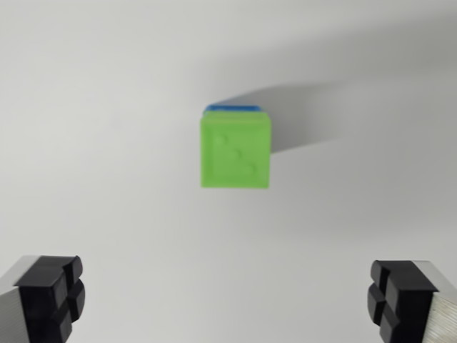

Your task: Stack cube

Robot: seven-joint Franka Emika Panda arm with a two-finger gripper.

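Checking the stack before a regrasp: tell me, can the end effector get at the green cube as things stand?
Probably yes. The end effector is open and empty, and nothing lies between it and the green cube, which sits on a blue cube on the bare white surface.

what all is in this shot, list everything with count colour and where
green cube: 1, green, centre of the wrist view, sitting on top of the blue cube
blue cube: 1, blue, under the green cube, only a thin edge shows at its top
table: 1, white, fills the view
pincer: 1, open and holding nothing
fingers: 2, black pads on grey, bottom corners of the view, well apart
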